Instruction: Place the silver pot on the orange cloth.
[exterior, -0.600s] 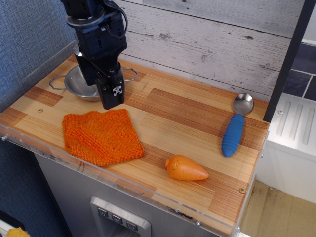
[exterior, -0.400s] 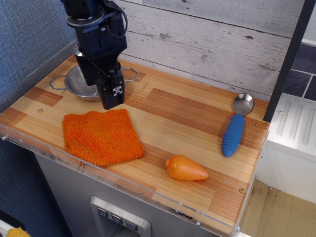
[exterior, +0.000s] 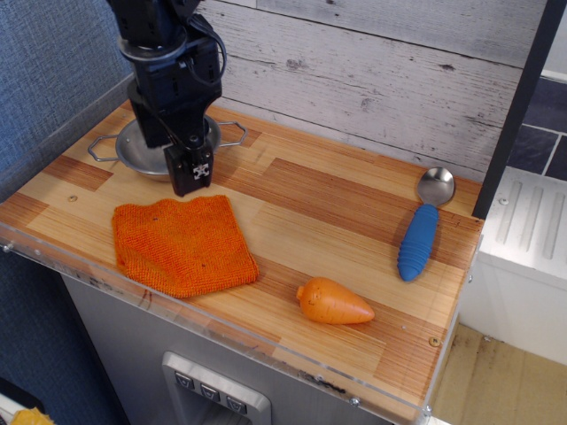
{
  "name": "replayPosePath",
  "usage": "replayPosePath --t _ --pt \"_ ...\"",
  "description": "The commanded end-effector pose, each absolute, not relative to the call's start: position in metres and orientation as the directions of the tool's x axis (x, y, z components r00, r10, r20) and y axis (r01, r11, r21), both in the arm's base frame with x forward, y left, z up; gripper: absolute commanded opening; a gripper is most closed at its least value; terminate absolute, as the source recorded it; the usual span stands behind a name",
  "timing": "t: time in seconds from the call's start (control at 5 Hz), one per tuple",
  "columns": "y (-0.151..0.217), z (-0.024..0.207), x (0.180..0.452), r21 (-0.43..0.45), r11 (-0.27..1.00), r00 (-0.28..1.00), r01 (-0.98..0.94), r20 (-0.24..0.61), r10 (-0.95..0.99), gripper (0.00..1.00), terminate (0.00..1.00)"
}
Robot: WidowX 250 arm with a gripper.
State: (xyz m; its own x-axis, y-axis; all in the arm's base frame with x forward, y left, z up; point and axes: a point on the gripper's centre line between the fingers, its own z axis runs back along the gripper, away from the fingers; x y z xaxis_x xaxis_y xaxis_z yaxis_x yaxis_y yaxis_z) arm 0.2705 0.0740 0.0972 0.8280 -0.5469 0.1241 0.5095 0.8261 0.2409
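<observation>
The silver pot (exterior: 139,153) sits at the back left of the wooden counter, its two wire loop handles sticking out left and right. The black gripper (exterior: 190,175) hangs over the pot's right front rim and hides much of it. I cannot make out how its fingers stand or whether they touch the rim. The orange cloth (exterior: 182,244) lies flat near the front left edge, just in front of the gripper and apart from the pot.
An orange plastic carrot (exterior: 333,302) lies front centre. A silver spoon with a blue handle (exterior: 421,236) lies at the right. A plank wall runs behind the counter, a blue wall at the left, a black post (exterior: 518,97) at the right.
The gripper has moved slightly back and left, closer over the pot's rim. The pot, cloth, carrot and spoon have not moved.
</observation>
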Motion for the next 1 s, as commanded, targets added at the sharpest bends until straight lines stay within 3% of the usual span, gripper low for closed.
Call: replayPosePath --t 0.0,0.8 --pt "0.095 0.102 0.288 0.487 0.729 0.806 0.481 0.08 -0.586 1.0 0.0" --pt "0.121 0.042 0.31 0.581 0.67 0.813 0.462 0.025 -0.582 1.0 0.0"
